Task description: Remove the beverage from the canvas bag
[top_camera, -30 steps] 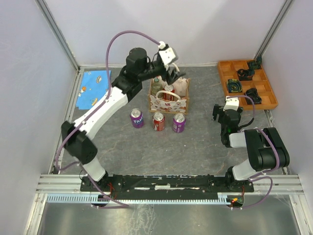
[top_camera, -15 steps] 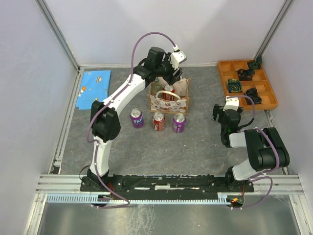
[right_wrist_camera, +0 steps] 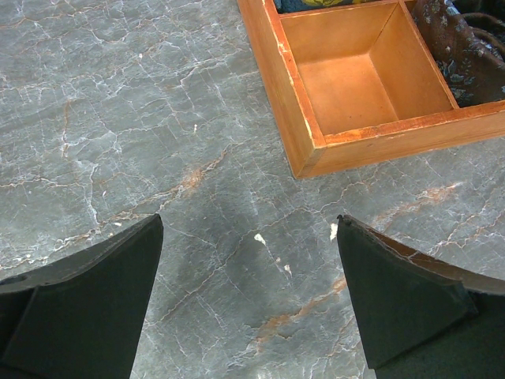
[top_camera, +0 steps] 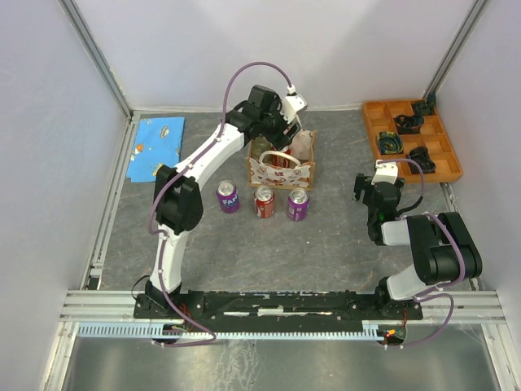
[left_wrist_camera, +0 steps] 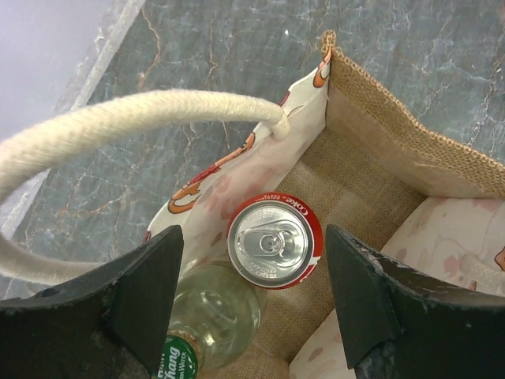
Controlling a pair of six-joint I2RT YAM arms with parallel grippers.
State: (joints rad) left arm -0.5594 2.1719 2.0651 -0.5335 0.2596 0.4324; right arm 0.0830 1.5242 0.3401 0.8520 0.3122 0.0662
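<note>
The canvas bag [top_camera: 281,169] stands mid-table, tan with white-and-red sides and cream handles [left_wrist_camera: 118,118]. Inside it, in the left wrist view, are a red cola can [left_wrist_camera: 275,241] standing upright and a clear bottle with a green label [left_wrist_camera: 207,316] leaning beside it. My left gripper [top_camera: 286,132] hovers over the bag's far side, open and empty, its jaws [left_wrist_camera: 254,296] set wide on either side of the red can from above. My right gripper [top_camera: 372,195] is open and empty, low over bare table [right_wrist_camera: 252,237] at the right.
Three cans stand in a row before the bag: purple [top_camera: 228,196], red [top_camera: 264,201], purple [top_camera: 297,204]. An orange compartment tray [top_camera: 411,138] with dark items sits at the back right; its corner [right_wrist_camera: 316,150] shows in the right wrist view. A blue cloth [top_camera: 156,147] lies at the back left.
My left arm moved down, bringing the open gripper from high above the bag to just above its opening. The right arm has not moved.
</note>
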